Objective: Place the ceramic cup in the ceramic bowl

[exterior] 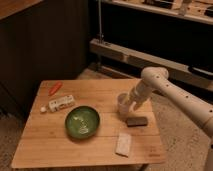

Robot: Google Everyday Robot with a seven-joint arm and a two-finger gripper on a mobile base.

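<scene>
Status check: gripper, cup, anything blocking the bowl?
Gripper at the small white ceramic cup. Cup upright on wooden table, outside the round dark green ceramic bowl. Nothing between cup and bowl.

Dim, warm light is falling on the wooden table (45, 145), while the wall (45, 45) behind is lying in deep shadow. The gripper (131, 104), at the ceramic cup (122, 102) near the table's right side, is catching pale light.

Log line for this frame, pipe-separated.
claw: at ceramic cup, right of ceramic bowl | ceramic cup: upright on table, outside bowl | ceramic bowl: empty | placement: pending
</scene>
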